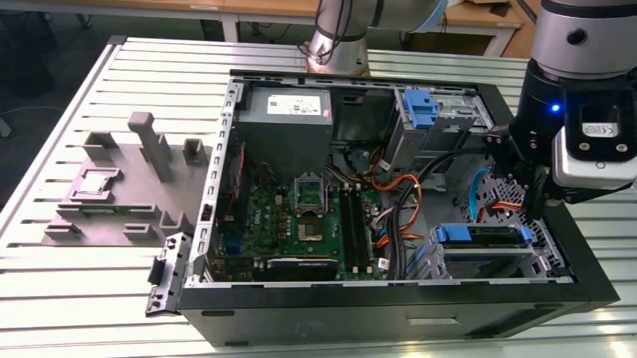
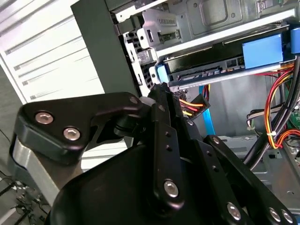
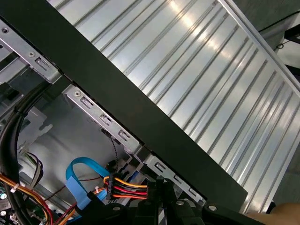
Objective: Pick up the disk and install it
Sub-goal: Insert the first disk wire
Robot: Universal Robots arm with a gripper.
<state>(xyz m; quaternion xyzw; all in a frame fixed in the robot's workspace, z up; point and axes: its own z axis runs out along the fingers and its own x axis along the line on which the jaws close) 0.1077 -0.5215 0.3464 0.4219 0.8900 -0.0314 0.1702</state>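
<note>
One disk [image 1: 485,237], blue-bracketed, sits in the case's drive cage [image 1: 493,261] just below your gripper [image 1: 518,201], whose finger spacing you cannot tell.

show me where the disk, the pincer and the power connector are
disk [image 2: 220,63]: second wrist view, its dark front edge.
pincer [image 2: 161,91]: second wrist view, its black tip.
power connector [image 3: 129,190]: first wrist view, its red, yellow and black wires.

Disk [image 1: 485,237] apparently inside case [image 1: 398,309]
</note>
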